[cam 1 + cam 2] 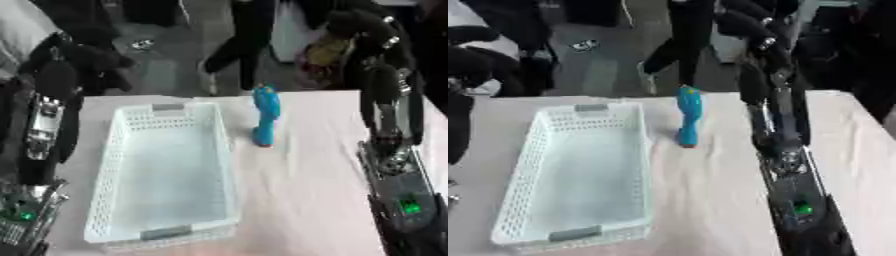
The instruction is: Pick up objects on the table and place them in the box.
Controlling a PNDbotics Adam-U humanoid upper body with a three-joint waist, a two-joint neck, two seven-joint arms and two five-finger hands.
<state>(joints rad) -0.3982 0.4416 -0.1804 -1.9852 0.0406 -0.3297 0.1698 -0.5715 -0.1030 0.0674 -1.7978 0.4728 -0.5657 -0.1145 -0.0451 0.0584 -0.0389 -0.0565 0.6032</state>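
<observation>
A slim blue object (265, 116) stood upright on the table (306, 200), just beside the far right corner of the empty white basket (166, 175). It looked light, rigid and easily toppled; its narrow middle seemed the best hold. The right arm (395, 165) lay well apart from it; neither hand's fingers could be made out.

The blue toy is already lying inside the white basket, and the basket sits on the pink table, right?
Not quite. The blue toy is not in the white basket; it stands upright on the pink table, just outside the basket's right wall near its far end. The left eye view shows nothing inside the basket. The basket does sit on the table.
</observation>
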